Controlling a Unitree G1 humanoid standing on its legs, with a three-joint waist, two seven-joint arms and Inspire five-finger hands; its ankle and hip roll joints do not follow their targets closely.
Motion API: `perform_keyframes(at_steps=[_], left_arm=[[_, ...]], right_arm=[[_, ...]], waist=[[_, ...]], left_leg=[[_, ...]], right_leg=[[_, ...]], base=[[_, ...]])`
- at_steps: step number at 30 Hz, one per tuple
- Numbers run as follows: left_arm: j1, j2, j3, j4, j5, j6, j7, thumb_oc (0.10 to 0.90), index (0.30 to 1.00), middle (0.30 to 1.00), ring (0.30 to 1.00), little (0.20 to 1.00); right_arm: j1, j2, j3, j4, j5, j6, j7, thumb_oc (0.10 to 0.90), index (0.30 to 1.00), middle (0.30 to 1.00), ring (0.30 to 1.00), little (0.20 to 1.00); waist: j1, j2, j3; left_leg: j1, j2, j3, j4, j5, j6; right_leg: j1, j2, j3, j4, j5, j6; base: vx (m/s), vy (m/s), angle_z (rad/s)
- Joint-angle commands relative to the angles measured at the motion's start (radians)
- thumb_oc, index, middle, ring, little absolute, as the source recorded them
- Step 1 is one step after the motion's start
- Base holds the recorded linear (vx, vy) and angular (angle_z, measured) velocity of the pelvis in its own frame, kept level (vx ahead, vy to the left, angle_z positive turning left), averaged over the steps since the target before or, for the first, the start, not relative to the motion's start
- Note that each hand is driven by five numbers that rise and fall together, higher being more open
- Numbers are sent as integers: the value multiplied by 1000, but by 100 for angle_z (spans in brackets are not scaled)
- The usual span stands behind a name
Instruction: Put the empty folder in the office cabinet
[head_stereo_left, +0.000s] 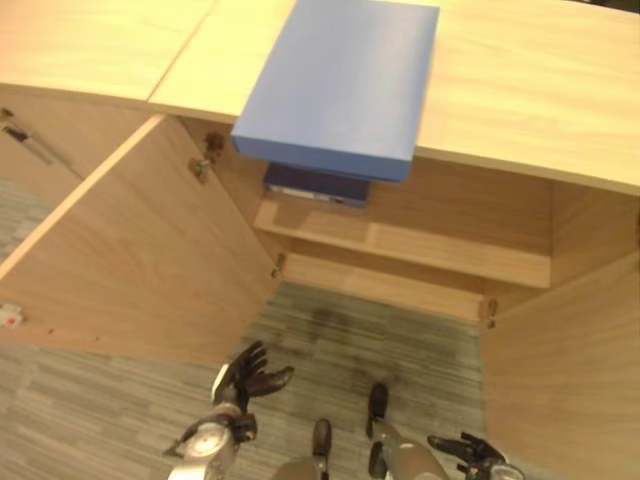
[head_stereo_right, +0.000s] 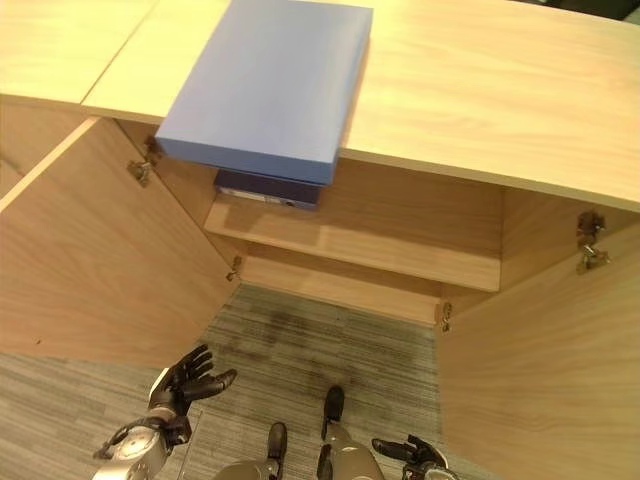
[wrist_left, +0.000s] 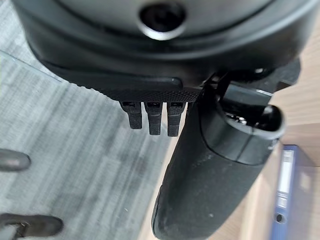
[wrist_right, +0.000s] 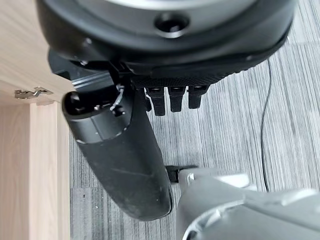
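We see both hands low in view, well above the carpet (head_stereo_left: 120, 400), well short of the cabinet (head_stereo_left: 520, 90). The left hand (head_stereo_left: 248, 378) hangs over the floor with fingers spread and relaxed, gripping nothing. In its wrist view the thumb (wrist_left: 210, 185) sticks out straight and the fingertips (wrist_left: 152, 117) sit in a loose row, nothing between them. The right hand (head_stereo_right: 412, 455) is at the bottom edge, fingers also extended, empty. The right wrist view shows the same: thumb (wrist_right: 125, 165) straight, fingers (wrist_right: 172, 97) free over the carpet.

Further out, both cabinet doors stand open: the left door (head_stereo_left: 140, 260) swung wide toward us, the right door (head_stereo_right: 540, 370) along the right side. Between them is the open compartment with one shelf (head_stereo_right: 370, 250).

A dark blue binder (head_stereo_left: 318, 185) lies flat at the left end of that shelf, partly hidden under the cabinet top's edge. Its spine also shows in the left wrist view (wrist_left: 284, 195).

Farthest, the light blue folder (head_stereo_left: 340, 85) lies flat on the cabinet top, its near edge overhanging the front lip, right above the binder. Neither hand touches it.
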Motion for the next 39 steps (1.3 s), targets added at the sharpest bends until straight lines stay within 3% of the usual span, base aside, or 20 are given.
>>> perform_keyframes(at_steps=[1, 3, 4, 10, 11, 12, 14, 17, 21, 23, 28, 39], left_arm=[[-23, 14, 5, -88, 17, -35, -23, 800, 900, 900, 900, 900], [-18, 14, 8, -95, 20, -35, -24, 800, 900, 900, 900, 900], [-9, 18, 15, -102, 18, -36, -20, 800, 900, 900, 900, 900], [17, 21, 29, -101, 16, -28, -14, 800, 900, 900, 900, 900], [25, 21, 31, -99, 18, -25, -14, 800, 900, 900, 900, 900], [37, 20, 31, -92, 20, -20, -16, 800, 900, 900, 900, 900], [46, 20, 31, -82, 20, -17, -15, 800, 900, 900, 900, 900], [53, 15, 34, -72, 17, -14, -16, 800, 900, 900, 900, 900], [58, 12, 31, -72, 15, -15, -18, 800, 900, 900, 900, 900], [62, 8, 39, -77, 16, -14, -14, 800, 900, 900, 900, 900], [74, 19, 44, -77, 26, -13, -17, 800, 900, 900, 900, 900], [94, 18, 58, -92, -1, -13, -23, 800, 900, 900, 900, 900]], right_arm=[[13, -47, -35, 40, 44, -19, -13, 800, 900, 900, 900, 900], [14, -46, -36, 45, 40, -19, -14, 800, 900, 900, 900, 900], [18, -42, -32, 58, 29, -17, -9, 800, 900, 900, 900, 900], [22, -35, -19, 52, 16, -13, -6, 800, 900, 900, 900, 900], [22, -35, -17, 49, 16, -11, -6, 800, 900, 900, 900, 900], [25, -35, -12, 46, 11, -9, -6, 800, 900, 900, 900, 900], [28, -34, -4, 43, 5, -5, -5, 800, 900, 900, 900, 900], [26, -30, 10, 51, -2, 0, -2, 800, 900, 900, 900, 900], [29, -27, 11, 61, -3, 1, 2, 800, 900, 900, 900, 900], [33, -27, 10, 73, -13, 3, 8, 800, 900, 900, 900, 900], [52, -5, 12, 84, -27, 9, 20, 800, 900, 900, 900, 900], [52, 21, 36, 84, -49, 16, 29, 800, 900, 900, 900, 900]], waist=[[-24, 47, 8], [-25, 55, 0], [-23, 63, -15], [0, 51, -20], [5, 39, -19], [18, 20, -15], [36, 10, -5], [60, 12, 6], [68, 17, 4], [70, 26, -5], [61, 29, -43], [61, 20, -86]], left_leg=[[64, 108, 126, -4, 8, -43], [75, 108, 124, -9, 8, -45], [86, 113, 115, 5, 35, -54], [87, 115, 86, 13, 90, -60], [58, 105, 72, 14, 108, -49], [3, 77, 12, 19, 83, -39], [-50, 45, -51, 17, 92, -39], [-87, 6, -117, 14, 110, -34], [-79, -14, -129, 20, 108, -25], [-47, -31, -166, -16, 101, -14], [34, -33, -152, -94, 102, 6], [63, -58, -148, -105, 65, 22]], right_leg=[[12, -35, 19, 156, -192, 137], [19, -30, 14, 160, -200, 134], [41, -15, 16, 154, -211, 127], [78, -8, 15, 128, -210, 123], [74, -17, 6, 119, -190, 115], [93, -27, 11, 111, -192, 115], [113, -22, 34, 110, -193, 114], [134, -4, 75, 110, -192, 109], [149, 9, 97, 110, -191, 108], [157, 22, 123, 109, -192, 110], [186, 19, 134, 87, -190, 121], [218, 16, 142, 24, -157, 148]], base=[[84, -66, 77], [98, -72, 40], [82, -72, 3], [28, -48, -2], [-20, -31, -12], [-8, -30, -11], [69, -14, -18], [42, 17, -54], [33, 43, -47], [70, 98, -53], [128, 126, -11], [41, 54, -3]])
